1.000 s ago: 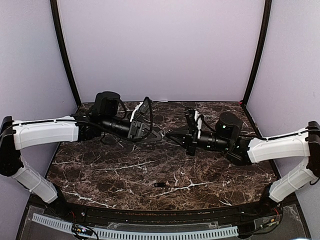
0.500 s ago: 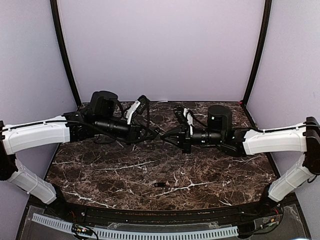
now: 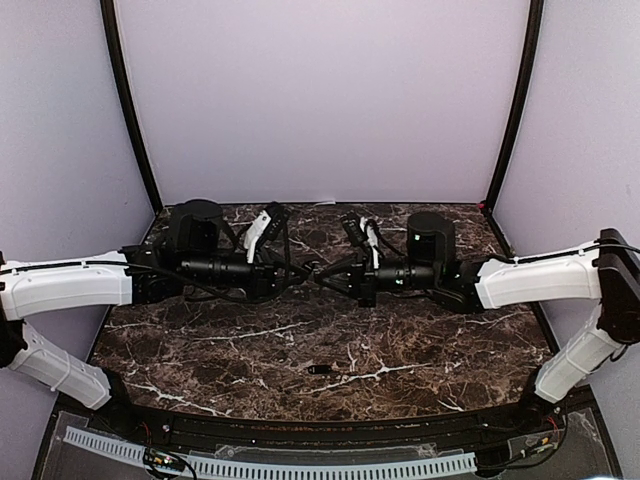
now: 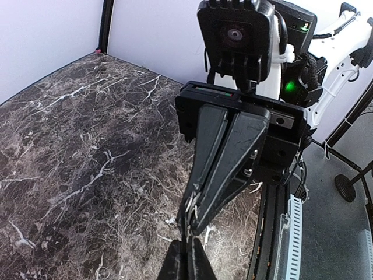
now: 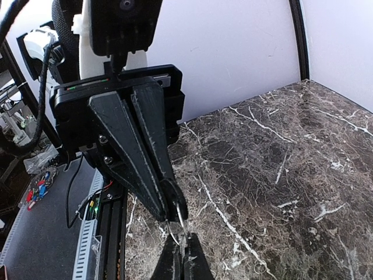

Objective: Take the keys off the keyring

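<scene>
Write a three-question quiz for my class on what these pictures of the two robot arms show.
1. True or false: the left arm's fingers and the right arm's fingers meet tip to tip above the dark veined marble table.
2. Multiple choice: the small dark oblong key lies (a) clamped between fingers, (b) loose on the table, nearer the arms' bases, (c) against the back wall.
3. Fill in: the right arm's fingers are ____ on the thin silvery wire ring.
Key: 1 true; 2 b; 3 shut.
</scene>
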Tool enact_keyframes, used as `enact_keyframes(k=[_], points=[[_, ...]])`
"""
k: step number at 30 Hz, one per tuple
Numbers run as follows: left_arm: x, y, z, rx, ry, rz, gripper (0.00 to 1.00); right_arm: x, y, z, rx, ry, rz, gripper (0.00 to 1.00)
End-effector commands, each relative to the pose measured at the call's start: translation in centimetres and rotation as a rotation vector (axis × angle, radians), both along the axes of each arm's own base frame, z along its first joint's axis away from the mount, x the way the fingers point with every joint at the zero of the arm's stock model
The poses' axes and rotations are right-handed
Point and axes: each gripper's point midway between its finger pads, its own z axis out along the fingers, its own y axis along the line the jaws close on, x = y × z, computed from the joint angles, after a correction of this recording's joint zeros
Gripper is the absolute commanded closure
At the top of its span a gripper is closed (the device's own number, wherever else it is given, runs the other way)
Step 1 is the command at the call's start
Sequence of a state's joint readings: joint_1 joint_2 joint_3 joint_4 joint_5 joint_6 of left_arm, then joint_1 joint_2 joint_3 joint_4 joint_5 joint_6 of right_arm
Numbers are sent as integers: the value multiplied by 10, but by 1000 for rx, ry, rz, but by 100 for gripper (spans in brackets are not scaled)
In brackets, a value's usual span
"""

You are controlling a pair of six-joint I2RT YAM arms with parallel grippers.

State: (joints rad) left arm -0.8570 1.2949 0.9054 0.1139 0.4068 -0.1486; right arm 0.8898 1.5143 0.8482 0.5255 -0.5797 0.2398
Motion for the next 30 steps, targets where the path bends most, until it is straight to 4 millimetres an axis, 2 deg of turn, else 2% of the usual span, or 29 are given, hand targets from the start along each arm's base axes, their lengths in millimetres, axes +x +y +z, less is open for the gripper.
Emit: enact_keyframes(k=[1, 8, 16, 20, 24, 30], points=[[0, 1, 20, -82, -82, 3, 100, 1, 7, 27, 81, -12, 26, 100], [4, -1, 17, -92, -142, 46, 100, 0, 10, 35, 87, 57, 38, 100], [7, -1, 20, -112, -212, 84, 100, -11, 10, 43, 138, 142, 99, 84], [3, -1, 29, -164, -218, 77, 100, -15, 5, 42, 173, 122, 95, 68], [1, 2, 40, -206, -223, 82, 100, -17, -1, 36, 183, 76, 81, 57], [-1, 6, 54, -264, -237, 95, 100, -21, -16, 29, 243, -26, 18, 52]])
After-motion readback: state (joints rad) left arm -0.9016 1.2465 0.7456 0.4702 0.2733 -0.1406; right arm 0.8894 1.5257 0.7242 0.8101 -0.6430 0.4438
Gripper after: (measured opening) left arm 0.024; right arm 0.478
